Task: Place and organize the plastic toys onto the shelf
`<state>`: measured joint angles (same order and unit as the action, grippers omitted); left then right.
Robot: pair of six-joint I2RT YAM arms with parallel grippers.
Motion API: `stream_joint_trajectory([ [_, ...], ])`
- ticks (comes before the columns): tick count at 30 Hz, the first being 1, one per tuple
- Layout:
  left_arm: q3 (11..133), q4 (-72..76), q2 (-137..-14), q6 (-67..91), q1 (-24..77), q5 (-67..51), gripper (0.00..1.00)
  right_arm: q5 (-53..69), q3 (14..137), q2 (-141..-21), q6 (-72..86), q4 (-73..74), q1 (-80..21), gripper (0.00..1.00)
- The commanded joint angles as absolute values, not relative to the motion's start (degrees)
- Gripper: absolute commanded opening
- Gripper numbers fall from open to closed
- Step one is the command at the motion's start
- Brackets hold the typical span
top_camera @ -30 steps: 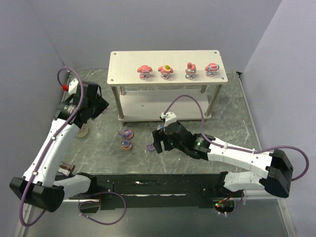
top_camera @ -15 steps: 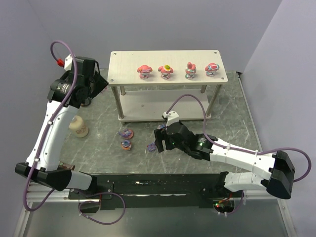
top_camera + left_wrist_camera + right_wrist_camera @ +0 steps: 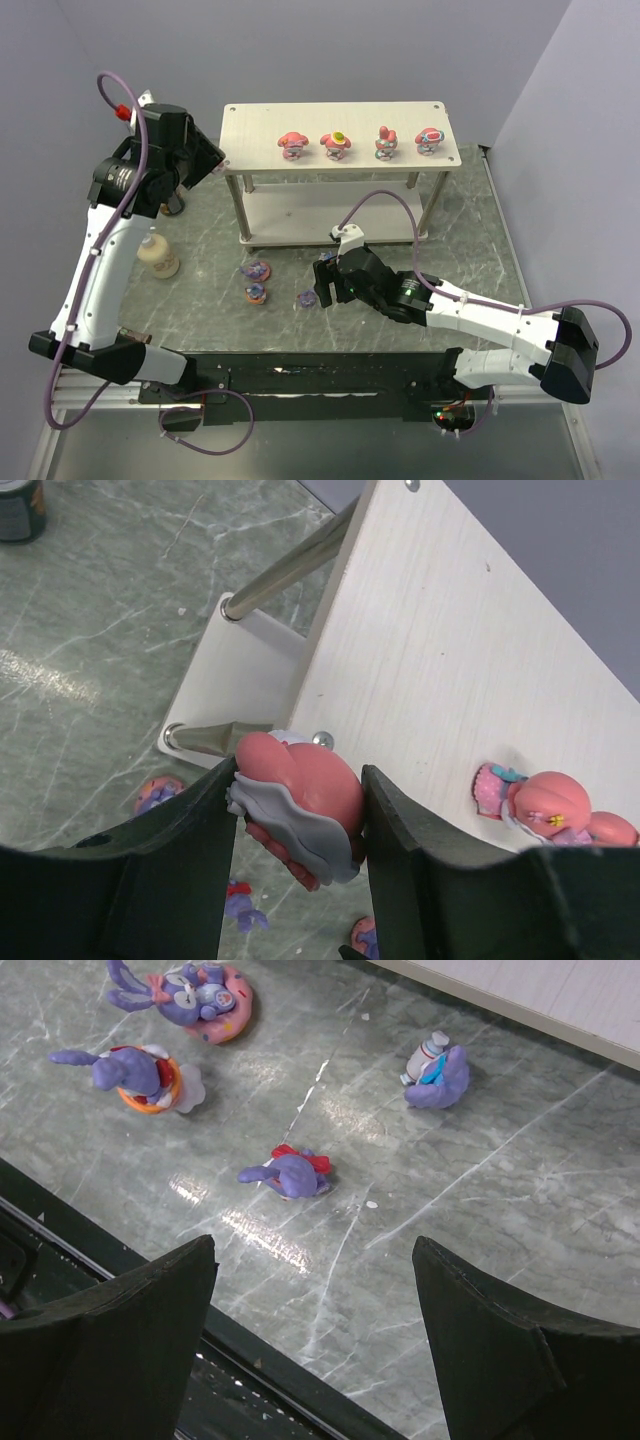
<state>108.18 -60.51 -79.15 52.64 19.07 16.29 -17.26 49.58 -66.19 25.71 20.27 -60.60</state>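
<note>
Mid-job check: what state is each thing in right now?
left gripper, shut on pink toy, beside shelf's left end
right gripper, open, empty
shelf, top board holds four standing toys
purple toys, four loose on table
pump bottle, upright

On my left, a beige pump bottle stands upright near the left edge of the grey-green marbled desk. Farther back along that edge sits a dark tin can, mostly hidden from above. Lavender walls rise behind the far edge.
</note>
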Motion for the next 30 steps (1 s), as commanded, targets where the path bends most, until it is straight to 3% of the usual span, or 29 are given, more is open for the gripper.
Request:
stream_joint_trajectory([
  [1, 112.76, -57.83, -81.29, 50.89, 19.95, 14.15, 0.01, -18.98, 51.42, -64.86, 26.28, 20.13, -60.47, 0.87],
  [17, 131.21, -64.51, -94.83, 40.26, 22.24, 12.83, 0.01, -19.69, 50.80, -64.51, 26.28, 20.13, -60.12, 0.87],
  [30, 132.54, -68.29, -97.64, 34.63, 22.24, 11.08, 0.10, -19.60, 50.36, -64.86, 26.46, 19.86, -59.94, 0.87],
])
